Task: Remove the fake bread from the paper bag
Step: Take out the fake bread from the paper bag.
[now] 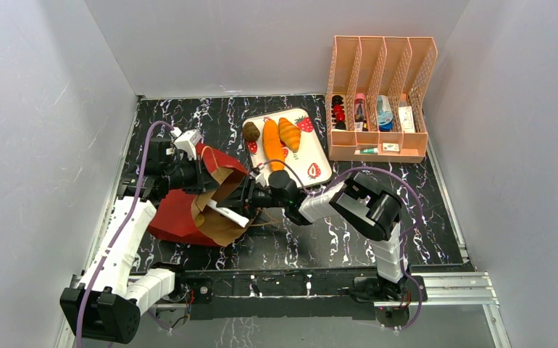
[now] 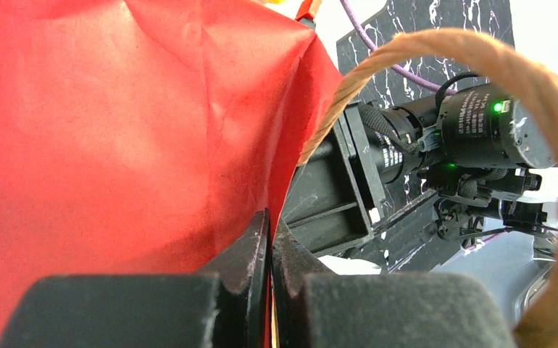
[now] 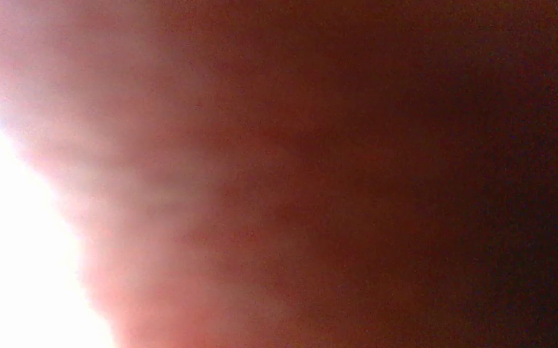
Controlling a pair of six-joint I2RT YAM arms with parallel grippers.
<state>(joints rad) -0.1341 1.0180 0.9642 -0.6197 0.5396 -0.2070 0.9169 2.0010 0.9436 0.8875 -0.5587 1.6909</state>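
My left gripper pinches the paper bag at its rim; right gripper reaches into the mouth. Its fingers I cannot tell.

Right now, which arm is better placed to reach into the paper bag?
Right. The right hand reaches into the paper bag's mouth; the left hand is shut on the bag's red edge, so it is busy.

The paper bag was red and kraft brown, the fake bread orange and dark brown, the tray white with red strawberries, the surface black, white-veined.
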